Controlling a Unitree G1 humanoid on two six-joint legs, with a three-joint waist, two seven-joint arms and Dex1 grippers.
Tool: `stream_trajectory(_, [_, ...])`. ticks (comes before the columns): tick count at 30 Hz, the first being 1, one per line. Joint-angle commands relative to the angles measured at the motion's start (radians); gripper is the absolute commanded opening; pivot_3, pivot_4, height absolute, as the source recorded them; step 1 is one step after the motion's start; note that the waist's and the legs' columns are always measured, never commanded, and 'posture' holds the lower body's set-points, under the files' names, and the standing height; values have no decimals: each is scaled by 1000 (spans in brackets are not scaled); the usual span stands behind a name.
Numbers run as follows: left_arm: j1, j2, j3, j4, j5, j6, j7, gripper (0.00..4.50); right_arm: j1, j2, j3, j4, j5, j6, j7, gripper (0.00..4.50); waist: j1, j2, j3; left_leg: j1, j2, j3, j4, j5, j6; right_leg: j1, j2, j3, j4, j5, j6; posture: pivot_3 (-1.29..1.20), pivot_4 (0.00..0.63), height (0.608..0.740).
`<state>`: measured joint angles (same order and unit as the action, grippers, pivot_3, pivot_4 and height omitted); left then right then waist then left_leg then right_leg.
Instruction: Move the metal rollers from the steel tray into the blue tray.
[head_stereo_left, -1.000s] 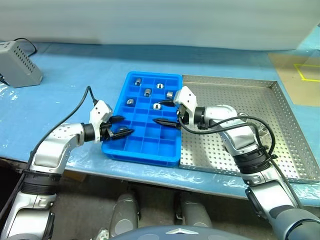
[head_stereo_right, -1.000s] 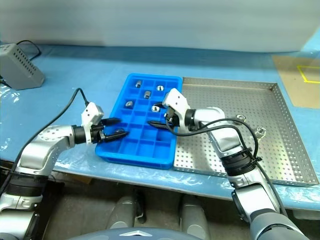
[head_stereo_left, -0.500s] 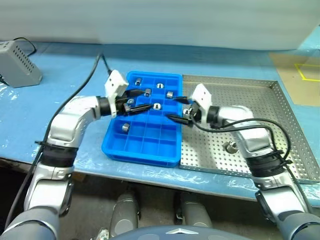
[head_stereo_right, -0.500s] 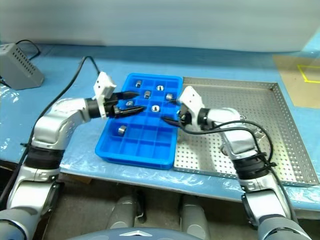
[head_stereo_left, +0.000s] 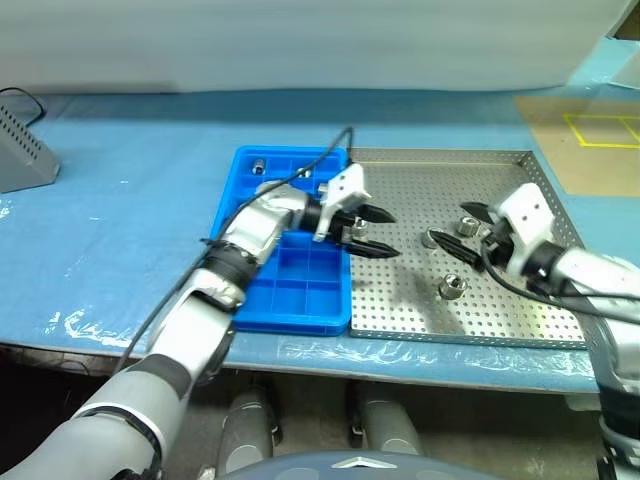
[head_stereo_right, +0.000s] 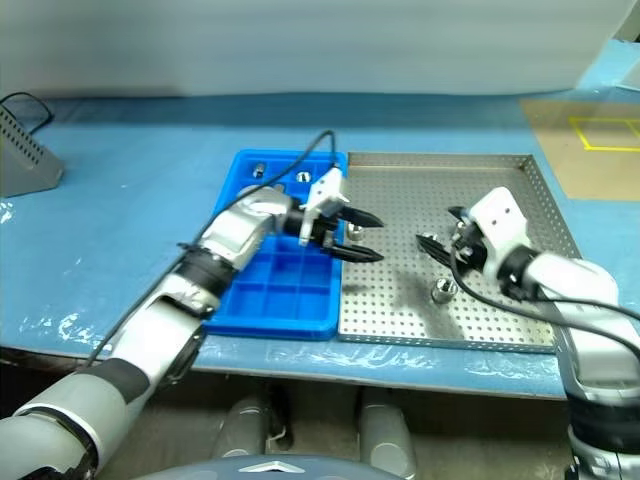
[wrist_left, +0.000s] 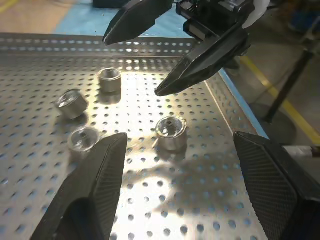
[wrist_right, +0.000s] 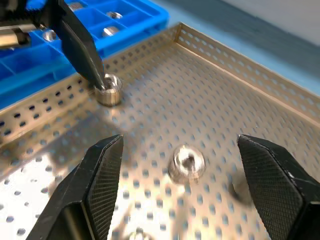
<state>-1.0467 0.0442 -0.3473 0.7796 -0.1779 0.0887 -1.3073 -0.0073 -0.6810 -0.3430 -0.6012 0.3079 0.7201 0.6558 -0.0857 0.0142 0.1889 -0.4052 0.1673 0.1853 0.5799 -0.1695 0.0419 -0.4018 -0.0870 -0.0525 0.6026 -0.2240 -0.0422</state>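
The blue tray lies left of the steel tray, side by side. Several metal rollers rest in the blue tray's far compartments. My left arm crosses the blue tray, so my left gripper hangs open over the steel tray's left part. One roller lies by its fingertips, apart from both fingers. Other rollers lie on the perforated base mid-tray. My right gripper faces the left one from the right, open and empty, with a roller ahead of its fingers.
A grey box stands at the far left of the blue-covered table. At the back right lies a brown board with yellow tape. The left arm's black cable arches over the blue tray. The table's front edge runs just below both trays.
The camera has turned right. My left gripper has swung from the blue tray's left side across it into the steel tray. My right gripper has drawn back rightward from the blue tray.
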Motion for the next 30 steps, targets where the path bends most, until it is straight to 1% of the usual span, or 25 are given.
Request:
stream_trajectory(1, [-55, -57, -1, 119, 38, -90, -31, 3586, 67, 28, -90, -141, 31, 51, -62, 3732, -41, 0, 0, 0, -1, 0, 0, 0, 0, 0, 0, 0, -1, 0, 1, -812, 150, 740])
stream_trajectory(2, [-67, -81, -2, 161, 53, -112, -28, 3586, 99, 40, -108, -170, 34, 64, -77, 3732, -57, 1, -1, 0, -1, 0, 1, -1, 1, 0, -1, 0, -1, 0, 3, -832, 150, 740])
stream_trajectory(4, [-88, -115, 5, 231, 78, -148, -16, 3586, 140, 54, -134, -209, 41, 83, -101, 3732, -98, 1, -1, -1, -2, 0, 1, -1, 1, 1, -1, -1, -3, -3, 12, -849, 150, 740])
stream_trajectory(7, [-122, -143, 17, 324, 121, -206, 34, 3586, 180, 68, -161, -243, 50, 100, -123, 3732, -151, 3, -2, -4, -3, -3, 2, -2, 3, 2, -1, -2, -10, -1, 17, -875, 150, 740])
stream_trajectory(11, [-161, -164, 39, 410, 161, -243, 101, 3586, 217, 74, -178, -263, 60, 107, -141, 3732, -216, 4, -2, -8, -7, -6, 3, -5, 8, 6, -3, -4, -20, 1, 20, -883, 150, 740])
stream_trajectory(13, [-173, -168, 41, 440, 196, -268, 167, 3586, 230, 74, -180, -263, 63, 106, -149, 3732, -248, 4, -2, -8, -9, -7, 3, -7, 11, 9, -4, -5, -25, 2, 22, -881, 150, 740])
stream_trajectory(16, [-190, -177, 66, 466, 213, -263, 216, 3586, 242, 74, -178, -259, 66, 102, -154, 3732, -282, 4, -2, -8, -12, -9, 3, -9, 15, 13, -7, -8, -31, 2, 23, -875, 150, 740])
stream_trajectory(21, [-184, -172, 70, 483, 253, -249, 227, 3586, 246, 67, -168, -245, 72, 96, -161, 3732, -314, 4, -2, -9, -17, -10, 4, -13, 20, 16, -14, -12, -31, 0, 27, -857, 150, 740])
stream_trajectory(26, [-164, -159, 64, 486, 295, -242, 212, 3586, 240, 58, -151, -228, 70, 90, -160, 3732, -330, 4, -2, -11, -22, -12, 6, -15, 24, 18, -22, -17, -31, -2, 30, -830, 150, 740])
stream_trajectory(30, [-157, -146, 67, 490, 320, -230, 230, 3586, 217, 43, -135, -199, 68, 85, -154, 3732, -340, 4, -2, -16, -23, -14, 15, -19, 29, 20, -24, -20, -31, -1, 29, -801, 150, 740])
